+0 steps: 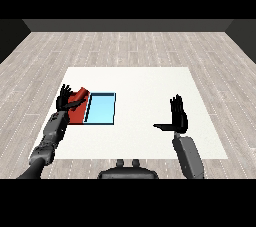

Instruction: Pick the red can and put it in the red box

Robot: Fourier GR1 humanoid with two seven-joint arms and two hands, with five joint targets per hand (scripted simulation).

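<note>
Left hand (pixel 65 98) over red tray (pixel 76 115) edge, right hand (pixel 177 116) open.

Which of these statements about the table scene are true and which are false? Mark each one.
1. The red tray lies left of the light blue tray. True.
2. The left robot hand is over the red tray. True.
3. The right robot hand grips a red can. False: its fingers are straight and it holds nothing.
4. The two trays sit at opposite ends of the table. False: they lie side by side.
5. The blue tray holds a can. False: no can shows in it.
</note>
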